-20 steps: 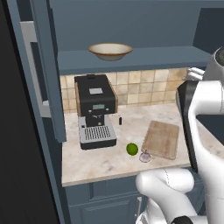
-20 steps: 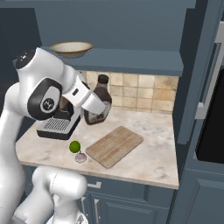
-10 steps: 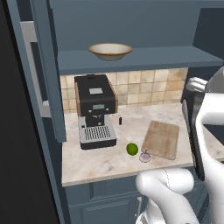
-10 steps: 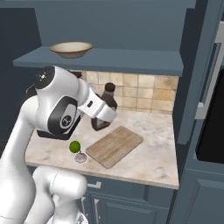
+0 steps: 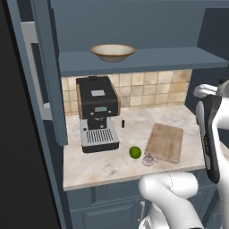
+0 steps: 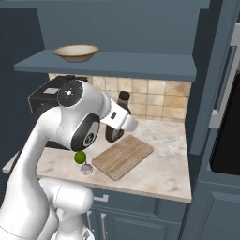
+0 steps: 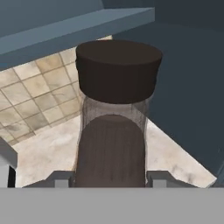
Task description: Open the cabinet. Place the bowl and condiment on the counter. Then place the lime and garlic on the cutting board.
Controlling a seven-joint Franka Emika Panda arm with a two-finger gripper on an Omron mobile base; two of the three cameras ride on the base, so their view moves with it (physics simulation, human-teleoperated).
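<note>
The gripper (image 7: 111,181) is clamped around the condiment (image 7: 114,113) bottle, which fills the middle of the hand view, its base cut off at the bottom. In the right base view the arm hides most of the bottle at frame centre, so I cannot tell whether it touches the counter (image 6: 164,166). The bowl (image 5: 112,52) sits on the cabinet (image 5: 147,58) shelf, upper centre. The lime (image 5: 135,152) and garlic (image 5: 148,159) lie just beside the cutting board (image 5: 165,142).

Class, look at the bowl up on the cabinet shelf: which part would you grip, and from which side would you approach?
Grip the bowl by its near rim, coming in from the open front of the cabinet. It sits upright, wide and shallow, too broad to span, so one finger probably goes inside the rim and one outside.
</note>
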